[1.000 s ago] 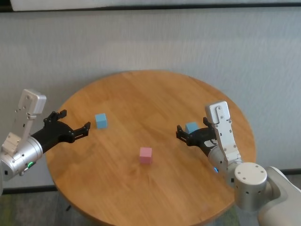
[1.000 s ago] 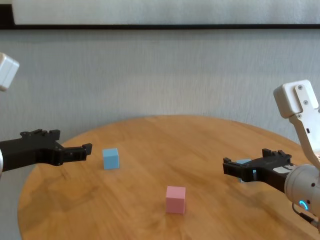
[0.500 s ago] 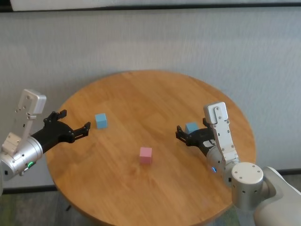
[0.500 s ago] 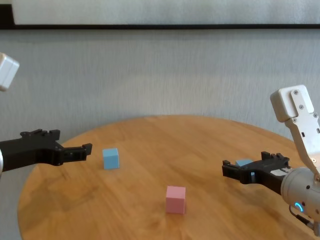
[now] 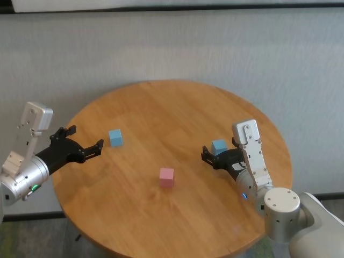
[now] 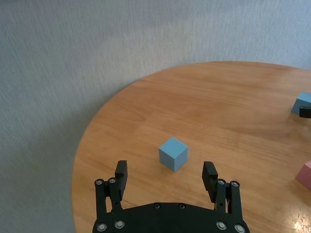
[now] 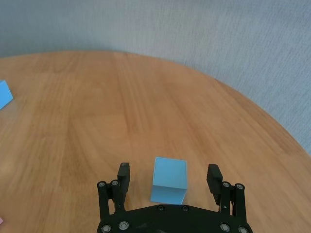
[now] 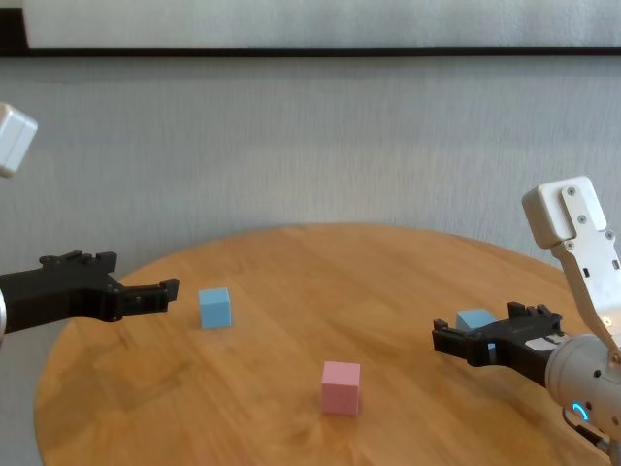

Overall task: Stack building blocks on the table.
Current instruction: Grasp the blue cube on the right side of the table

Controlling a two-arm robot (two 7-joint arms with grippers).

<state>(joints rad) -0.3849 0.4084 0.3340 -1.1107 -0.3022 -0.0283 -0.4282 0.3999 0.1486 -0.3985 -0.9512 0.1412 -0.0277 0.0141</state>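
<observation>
Three cubes lie apart on the round wooden table (image 5: pixel 177 107). A light blue cube (image 5: pixel 115 137) is at the left, a pale pink cube (image 5: pixel 166 177) in the middle front, and a second light blue cube (image 5: pixel 219 146) at the right. My right gripper (image 7: pixel 168 173) is open and low over the table. The right blue cube (image 7: pixel 169 179) sits between its fingers, with gaps on both sides. My left gripper (image 6: pixel 165 171) is open and empty, hovering just short of the left blue cube (image 6: pixel 173 153).
A grey textured wall stands close behind the table. The table edge (image 8: pixel 58 359) curves under my left arm. Bare wood lies between the cubes and around the pink cube (image 8: pixel 341 386).
My right gripper has sunk lower around the right blue cube. The left arm and all three cubes have not moved.
</observation>
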